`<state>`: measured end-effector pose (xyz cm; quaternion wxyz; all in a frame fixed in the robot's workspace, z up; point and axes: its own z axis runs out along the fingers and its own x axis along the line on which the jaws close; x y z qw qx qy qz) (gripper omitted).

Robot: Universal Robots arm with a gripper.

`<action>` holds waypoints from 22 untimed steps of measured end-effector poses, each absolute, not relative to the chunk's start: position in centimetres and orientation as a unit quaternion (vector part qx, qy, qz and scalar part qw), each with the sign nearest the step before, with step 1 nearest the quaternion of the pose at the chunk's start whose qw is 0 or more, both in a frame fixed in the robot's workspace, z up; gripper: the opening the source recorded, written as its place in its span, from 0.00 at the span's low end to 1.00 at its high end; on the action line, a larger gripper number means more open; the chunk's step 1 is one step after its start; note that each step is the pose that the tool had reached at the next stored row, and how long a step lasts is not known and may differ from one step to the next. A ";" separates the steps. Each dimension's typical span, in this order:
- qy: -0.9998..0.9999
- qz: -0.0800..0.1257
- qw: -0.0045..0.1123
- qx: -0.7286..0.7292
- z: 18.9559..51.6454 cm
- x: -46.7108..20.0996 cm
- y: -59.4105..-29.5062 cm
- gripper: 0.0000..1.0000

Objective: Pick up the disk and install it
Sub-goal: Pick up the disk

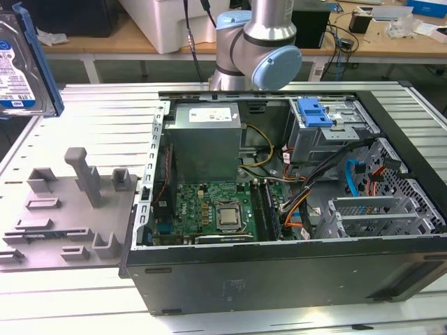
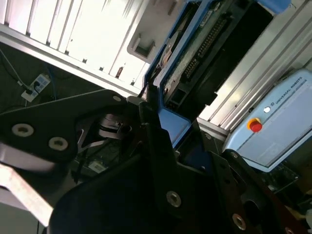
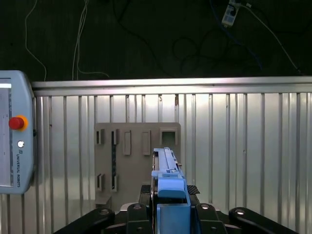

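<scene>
The disk [image 1: 19, 64], a silver drive with a white-and-blue label in a blue carrier rail, hangs in the air at the exterior view's far left, high above the grey fixture plate [image 1: 70, 209]. In the first wrist view the disk [image 3: 168, 183] stands edge-on between the black fingers of my gripper [image 3: 169, 207], which is shut on it, with the fixture plate [image 3: 134, 156] below. In the second wrist view the disk [image 2: 195, 58] shows its connector side, with a black finger [image 2: 158, 134] pressed against its blue rail.
An open computer case [image 1: 279, 279] lies on the slatted metal table at the exterior view's right, with a blue-handled grey drive cage [image 1: 318, 118] at its far corner. The arm's base [image 1: 255, 42] stands behind the case. A teach pendant [image 3: 14, 131] lies beside the fixture plate.
</scene>
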<state>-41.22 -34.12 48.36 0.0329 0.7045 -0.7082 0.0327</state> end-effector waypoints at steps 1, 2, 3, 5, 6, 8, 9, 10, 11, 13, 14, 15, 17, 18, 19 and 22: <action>-0.708 0.033 0.033 0.705 48.4 -41.2 -34.1 0.36; -0.708 0.033 0.033 0.705 48.4 -41.2 -34.1 0.36; -0.708 0.033 0.033 0.705 48.4 -41.2 -34.1 0.36; -0.708 0.033 0.033 0.705 48.4 -41.2 -34.1 0.36; -0.708 0.033 0.033 0.705 48.4 -41.2 -34.1 0.36; -0.708 0.033 0.033 0.705 48.4 -41.2 -34.1 0.36; -0.708 0.033 0.033 0.705 48.4 -41.2 -34.1 0.36; -0.708 0.033 0.033 0.705 48.5 -41.1 -34.1 0.36; -0.708 0.033 0.033 0.705 48.5 -41.1 -34.2 0.36; -0.708 0.033 0.033 0.705 48.5 -40.7 -34.2 0.36; -0.708 0.033 0.033 0.705 48.5 -40.6 -34.3 0.36; -0.708 0.033 0.033 0.705 48.5 -40.4 -34.3 0.36; -0.708 0.033 0.033 0.705 48.5 -39.7 -34.4 0.36; -0.708 0.033 0.033 0.705 48.5 -39.4 -34.5 0.36; -0.708 0.033 0.033 0.705 48.6 -39.0 -34.7 0.36; -0.708 0.032 0.033 0.705 48.7 -38.4 -34.9 0.36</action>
